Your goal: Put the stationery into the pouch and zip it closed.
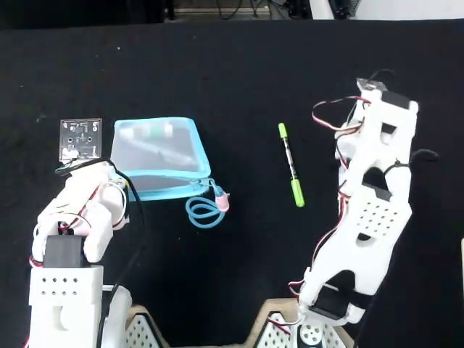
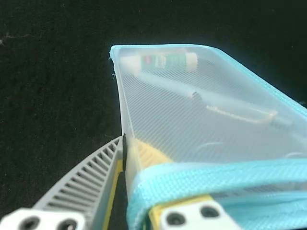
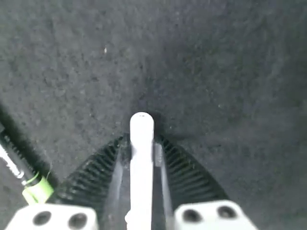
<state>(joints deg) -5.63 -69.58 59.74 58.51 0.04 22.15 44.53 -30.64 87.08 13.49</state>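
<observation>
From above, the pouch (image 1: 156, 152) lies flat on the black counter (image 1: 239, 72) before the left arm (image 1: 80, 225). Its long side runs across, with the zip edge toward the arms and the blue pull cord (image 1: 205, 210) at the right end. The left jaws meet its near left corner, I think to keep it steady for filling. The green pen (image 1: 291, 165) lies well apart from it, between the pouch and the right arm (image 1: 370, 217). Its long axis runs away from the arms, with the thick cap nearest them.

In the left wrist view, the jaws are closed narrowly on the pouch's edge beside the blue band (image 2: 216, 175). Some things (a white tube (image 2: 163, 61), for one) are already inside.

In the right wrist view, the jaws are just opening around a white stick (image 3: 142, 163), its tip toward the counter, with the pen near.
</observation>
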